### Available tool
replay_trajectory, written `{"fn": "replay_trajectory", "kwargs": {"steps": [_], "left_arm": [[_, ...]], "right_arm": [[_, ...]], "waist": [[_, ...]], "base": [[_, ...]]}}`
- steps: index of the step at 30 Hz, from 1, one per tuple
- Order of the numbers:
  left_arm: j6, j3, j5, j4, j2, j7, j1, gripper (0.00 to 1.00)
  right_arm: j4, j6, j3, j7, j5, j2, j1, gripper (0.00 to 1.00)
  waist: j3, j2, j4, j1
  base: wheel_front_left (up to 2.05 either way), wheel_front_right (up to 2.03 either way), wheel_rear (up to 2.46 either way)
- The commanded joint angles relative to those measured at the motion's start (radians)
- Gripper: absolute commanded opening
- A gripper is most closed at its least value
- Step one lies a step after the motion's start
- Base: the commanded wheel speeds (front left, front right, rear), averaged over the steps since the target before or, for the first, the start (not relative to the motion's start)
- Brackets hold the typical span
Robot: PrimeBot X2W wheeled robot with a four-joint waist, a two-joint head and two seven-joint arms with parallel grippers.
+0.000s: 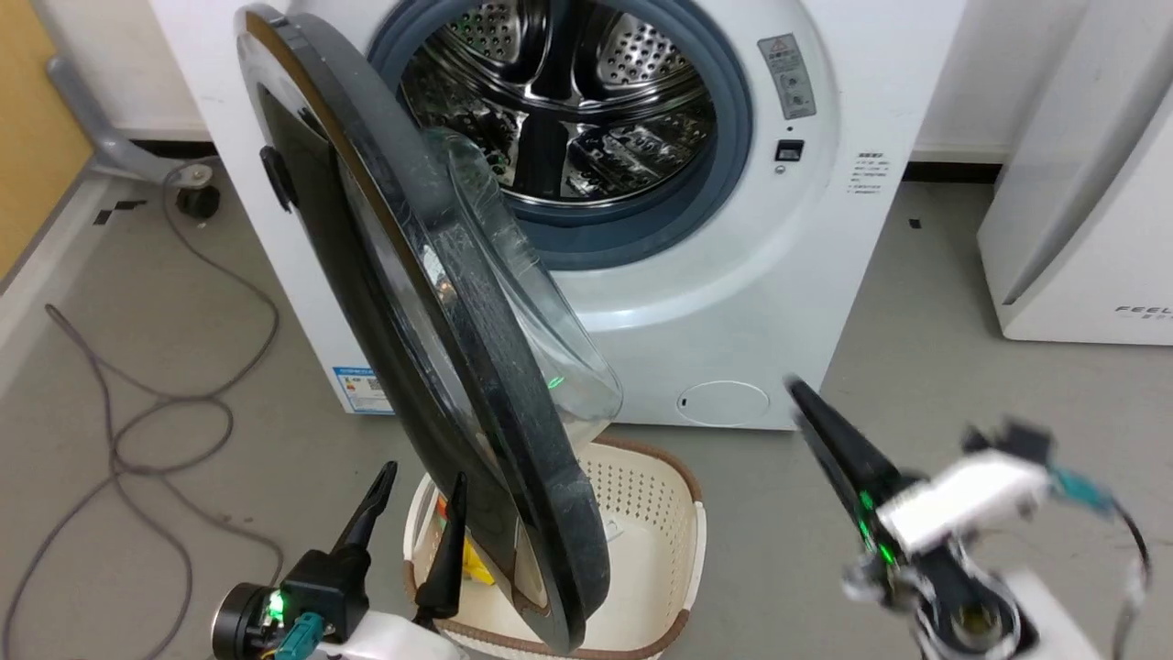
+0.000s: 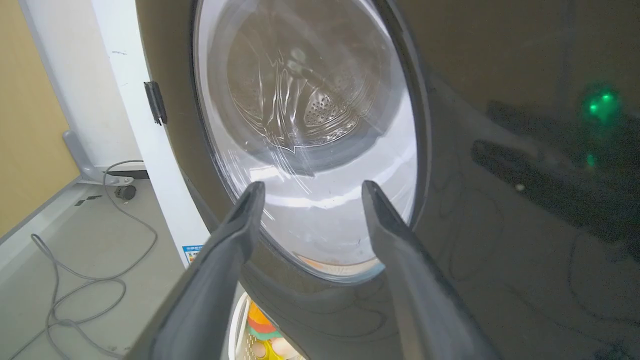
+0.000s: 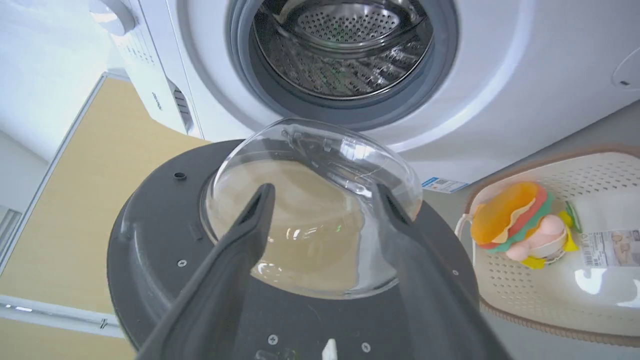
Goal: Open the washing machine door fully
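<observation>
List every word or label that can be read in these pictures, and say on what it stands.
"FEEL", cut off by the picture's edge: on the white appliance.
Too small to read: the blue label, grey warning sticker and small black print on the washing machine; the printed tag in the basket.

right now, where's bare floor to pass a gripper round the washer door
Bare floor: between the washing machine and the white appliance, and left of the washing machine door up to the grey cable. Crowded under the door: laundry basket and left gripper.
</observation>
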Motion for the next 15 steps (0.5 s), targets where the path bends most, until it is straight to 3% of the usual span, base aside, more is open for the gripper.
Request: {"fn": "replay_trajectory", "kwargs": {"steps": [1, 4, 8, 11, 15], "left_arm": [[0.004, 0.007, -0.006, 0.006, 0.01, -0.005, 0.019, 1.0], [0.007, 0.015, -0.009, 0.012, 0.016, -0.005, 0.027, 1.0], [0.012, 0.021, -0.012, 0.019, 0.021, -0.005, 0.034, 1.0], [0.018, 0.028, -0.016, 0.023, 0.022, -0.005, 0.038, 1.0], [0.027, 0.037, -0.023, 0.022, 0.02, -0.005, 0.038, 1.0]], "right_arm": [[-0.009, 0.001, -0.014, -0.056, -0.03, -0.01, 0.047, 1.0], [-0.013, 0.001, -0.041, -0.183, -0.098, -0.018, 0.121, 1.0], [0.01, 0.001, -0.082, -0.352, -0.29, -0.042, 0.189, 1.0], [0.028, 0.001, -0.19, -0.38, -0.534, -0.033, 0.22, 1.0], [-0.099, 0.001, -0.426, -0.382, -0.942, 0.081, 0.271, 1.0]], "waist": [[-0.005, -0.0001, -0.006, 0.0001], [-0.009, -0.0001, -0.013, 0.0001], [-0.014, -0.0001, -0.016, 0.0001], [-0.017, -0.0001, -0.02, 0.0001], [-0.016, -0.0001, -0.023, 0.0001]], "base": [[0.0, 0.0, 0.0], [0.0, 0.0, 0.0], [0.0, 0.0, 0.0], [0.0, 0.0, 0.0], [0.0, 0.0, 0.0]]}}
